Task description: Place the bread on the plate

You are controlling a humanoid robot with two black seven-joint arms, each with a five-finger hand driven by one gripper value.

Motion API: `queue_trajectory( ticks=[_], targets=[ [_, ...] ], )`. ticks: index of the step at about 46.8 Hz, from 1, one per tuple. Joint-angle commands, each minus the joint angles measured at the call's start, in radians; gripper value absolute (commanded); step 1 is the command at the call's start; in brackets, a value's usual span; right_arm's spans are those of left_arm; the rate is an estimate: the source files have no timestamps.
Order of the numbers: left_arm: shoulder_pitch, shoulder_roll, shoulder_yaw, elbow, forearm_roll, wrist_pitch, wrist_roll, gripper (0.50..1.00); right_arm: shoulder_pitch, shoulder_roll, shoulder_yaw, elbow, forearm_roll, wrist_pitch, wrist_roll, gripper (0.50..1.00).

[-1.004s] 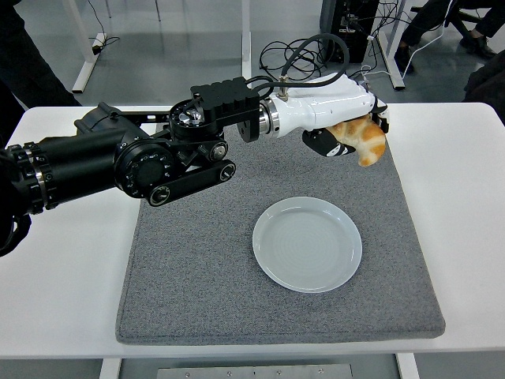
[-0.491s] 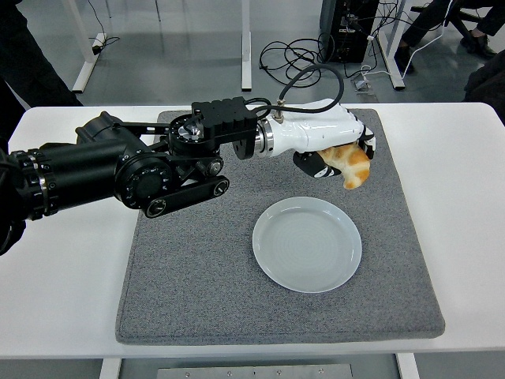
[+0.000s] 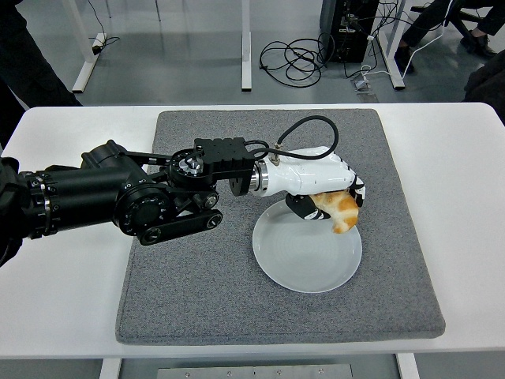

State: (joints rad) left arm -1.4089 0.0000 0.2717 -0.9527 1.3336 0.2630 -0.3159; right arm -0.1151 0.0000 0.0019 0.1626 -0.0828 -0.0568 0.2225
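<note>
My left hand reaches in from 9 o'clock with its fingers closed around the bread, which hangs over the plate at the rim's 1 o'clock; I judge the carry done and the set-down next: lower toward the plate's centre, then release. Only the grey mat lies around it, and nothing blocks the descent.

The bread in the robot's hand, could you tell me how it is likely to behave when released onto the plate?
The bread looks small and light, gripped by the left hand. Its curved shape suggests it might rock or roll slightly. It hangs over the plate's far rim, so it could land near the edge.
</note>
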Motion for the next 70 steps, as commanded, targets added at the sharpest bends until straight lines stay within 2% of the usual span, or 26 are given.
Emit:
queue_trajectory(
  ticks=[1,13,28,52,63,70],
  targets=[
    [0.008,0.0,0.023,0.0,0.006,0.001,0.0,0.5,0.0,0.0,0.001,0.0,0.0,0.0,0.0,1.0],
    [0.021,0.0,0.057,0.0,0.009,0.001,0.0,0.5,0.0,0.0,0.0,0.0,0.0,0.0,0.0,1.0],
    [0.079,0.0,0.07,0.0,0.015,0.004,0.0,0.5,0.0,0.0,0.0,0.0,0.0,0.0,0.0,1.0],
    [0.088,0.0,0.073,0.002,0.032,0.009,0.0,0.5,0.0,0.0,0.001,0.0,0.0,0.0,0.0,1.0],
    [0.113,0.0,0.08,0.003,0.056,0.042,0.001,0.5,0.0,0.0,0.001,0.0,0.0,0.0,0.0,1.0],
    [0.111,0.0,0.08,0.003,0.055,0.044,0.001,0.5,0.0,0.0,0.001,0.0,0.0,0.0,0.0,1.0]
  ],
)
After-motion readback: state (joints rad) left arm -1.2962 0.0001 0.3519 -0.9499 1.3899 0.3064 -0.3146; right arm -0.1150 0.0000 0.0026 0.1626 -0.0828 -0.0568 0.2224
